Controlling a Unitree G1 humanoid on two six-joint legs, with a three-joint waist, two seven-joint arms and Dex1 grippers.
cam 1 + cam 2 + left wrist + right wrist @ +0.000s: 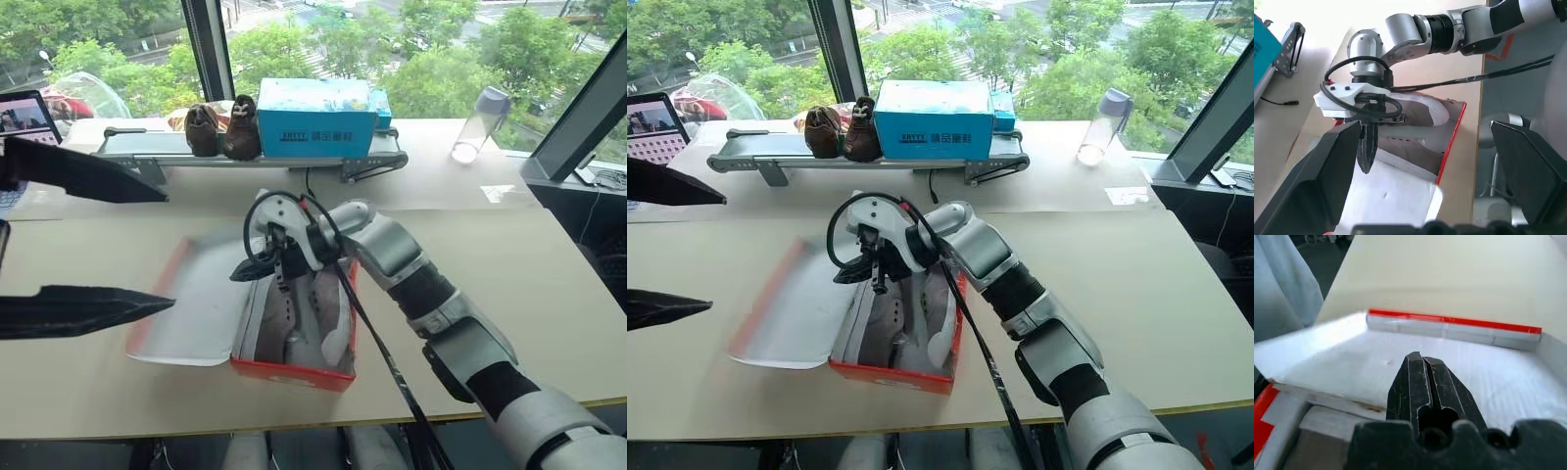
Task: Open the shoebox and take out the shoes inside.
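Red shoebox (pixel 294 370) at table centre, lid (pixel 191 313) flat toward 9 o'clock, grey sneakers (pixel 304 318) exposed. Right gripper (pixel 245 271) pinched empty above hinge; left gripper (pixel 162 245) spread wide, empty, likely ready for grasp.

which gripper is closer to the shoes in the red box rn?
Right. The right gripper, shut, hangs over the open shoebox just above the shoes. The left gripper, open, sits off past the flipped lid.

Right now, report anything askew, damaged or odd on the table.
Nothing looks damaged or spilled. The shoebox lies open, lid flat to the robot's left, the shoes still inside. The right gripper hangs shut above the hinge edge, gripping nothing; the left gripper is open.
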